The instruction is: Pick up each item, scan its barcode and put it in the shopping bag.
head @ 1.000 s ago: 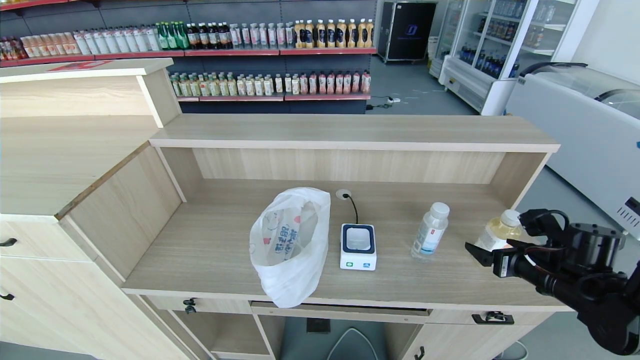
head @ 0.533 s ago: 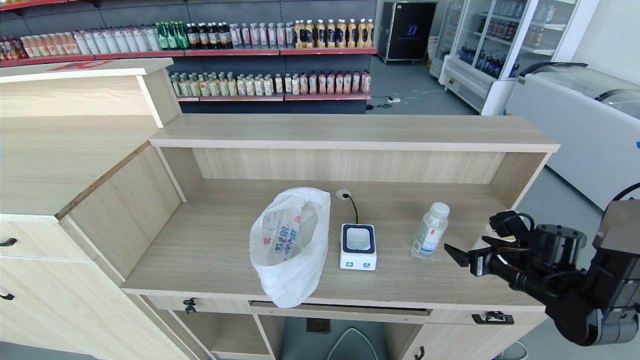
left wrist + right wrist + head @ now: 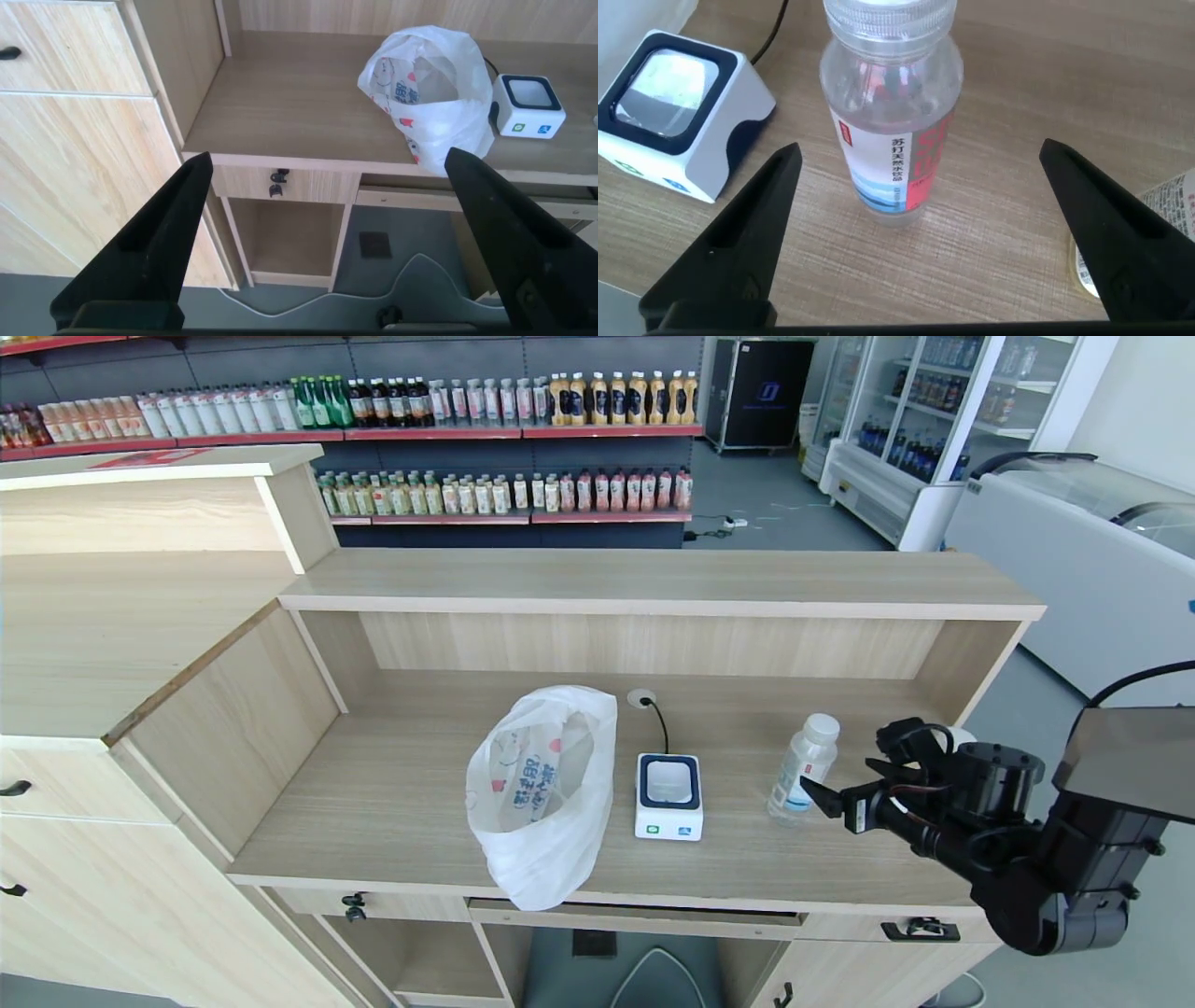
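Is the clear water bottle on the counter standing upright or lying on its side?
Upright. The water bottle stands on its base on the counter, cap at the top, apart from the open right gripper.

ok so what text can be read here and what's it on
water bottle label: vertical characters, 苏打天然水饮品
shopping bag: large printed characters, creased, unreadable
scanner: two small coloured icons, no words legible
second bottle label: fine print, too small

right arm (image 3: 1022,887): matte black, fat cylindrical joints, flat grey panel (image 3: 1130,756) on one link, thin black cable (image 3: 1134,678) arcing off it, white tag (image 3: 861,813) by wrist. right claw (image 3: 920,147), left claw (image 3: 327,154): black wedge fingers.
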### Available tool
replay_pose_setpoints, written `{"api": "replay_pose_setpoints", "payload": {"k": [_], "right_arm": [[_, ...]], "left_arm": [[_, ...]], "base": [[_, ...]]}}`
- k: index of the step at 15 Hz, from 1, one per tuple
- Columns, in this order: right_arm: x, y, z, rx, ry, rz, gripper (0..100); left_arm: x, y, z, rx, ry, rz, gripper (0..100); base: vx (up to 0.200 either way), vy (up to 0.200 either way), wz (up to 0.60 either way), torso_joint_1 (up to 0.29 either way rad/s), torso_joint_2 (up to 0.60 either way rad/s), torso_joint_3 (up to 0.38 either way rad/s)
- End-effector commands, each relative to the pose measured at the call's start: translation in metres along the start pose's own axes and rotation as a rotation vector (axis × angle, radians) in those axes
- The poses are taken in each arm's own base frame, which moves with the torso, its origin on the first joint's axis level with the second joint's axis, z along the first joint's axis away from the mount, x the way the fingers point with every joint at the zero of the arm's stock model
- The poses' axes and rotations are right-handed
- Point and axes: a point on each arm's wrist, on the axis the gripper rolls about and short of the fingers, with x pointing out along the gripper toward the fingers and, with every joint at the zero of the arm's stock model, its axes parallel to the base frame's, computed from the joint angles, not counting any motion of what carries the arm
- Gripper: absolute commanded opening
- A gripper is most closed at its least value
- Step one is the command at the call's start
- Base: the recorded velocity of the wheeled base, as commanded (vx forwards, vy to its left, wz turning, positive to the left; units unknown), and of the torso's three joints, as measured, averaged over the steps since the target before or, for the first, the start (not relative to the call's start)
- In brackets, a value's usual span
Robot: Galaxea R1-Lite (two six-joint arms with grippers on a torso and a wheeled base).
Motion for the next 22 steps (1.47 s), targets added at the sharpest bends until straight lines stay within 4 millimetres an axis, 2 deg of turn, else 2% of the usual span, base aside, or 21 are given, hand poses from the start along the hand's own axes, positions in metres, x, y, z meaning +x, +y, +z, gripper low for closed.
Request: {"api": "replay_pose_setpoints", "payload": {"k": [1,3,9,18,22], "right_arm": [[0.010,0.002,-0.003,-0.006,-0.007,0.008,100],[0.021,0.000,-0.002,-0.051,-0.032,0.003,100],[0.033,0.012,-0.014,-0.066,-0.028,0.036,100],[0.049,0.012,-0.021,-0.069,-0.046,0.037,100],[0.058,0.014,-0.018,-0.075,-0.074,0.040,100]], "left_arm": [[0.000,0.000,0.000,-0.001,-0.001,0.000,100],[0.000,0.000,0.000,-0.001,-0.001,0.000,100],[0.000,0.000,0.000,0.001,-0.001,0.000,100],[0.000,0.000,0.000,-0.001,-0.001,0.000,100],[0.000,0.000,0.000,0.001,-0.001,0.000,100]], "base": [[0.000,0.000,0.00,0.000,0.00,0.000],[0.000,0.000,0.00,0.000,0.00,0.000],[0.000,0.000,0.00,0.000,0.00,0.000],[0.000,0.000,0.00,0.000,0.00,0.000],[0.000,0.000,0.00,0.000,0.00,0.000]]}}
